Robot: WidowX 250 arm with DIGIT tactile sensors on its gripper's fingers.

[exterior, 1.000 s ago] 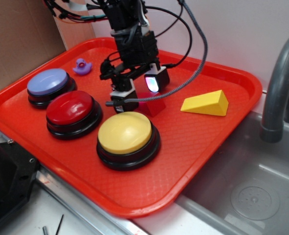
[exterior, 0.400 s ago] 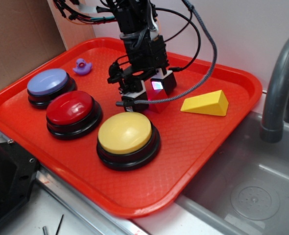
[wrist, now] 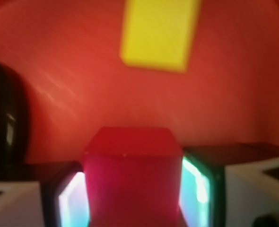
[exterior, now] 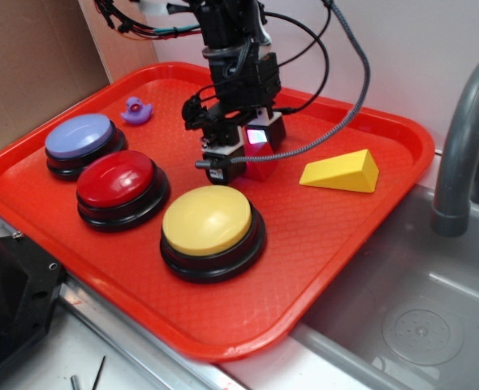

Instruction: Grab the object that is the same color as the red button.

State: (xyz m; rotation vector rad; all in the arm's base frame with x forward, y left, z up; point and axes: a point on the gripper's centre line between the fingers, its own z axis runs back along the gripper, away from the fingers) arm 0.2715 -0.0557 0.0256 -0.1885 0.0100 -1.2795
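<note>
Domed push buttons, three: lavender-blue button (exterior: 82, 138), red button (exterior: 115, 180), yellow button (exterior: 208, 222). Blocks, two: small red cube (exterior: 260, 162), larger yellow wedge (exterior: 342, 171). One purple duck (exterior: 136, 110), upper left. One red tray (exterior: 337, 236).

No text, label, brand, number or sign can be read in either view. The domes of the three buttons are plain and unmarked. The faces of the yellow wedge and of the small red block are plain as well. No lettering can be made out on the tray or on the robot arm. The wrist view is blurred; only plain colour surfaces are seen there.
</note>
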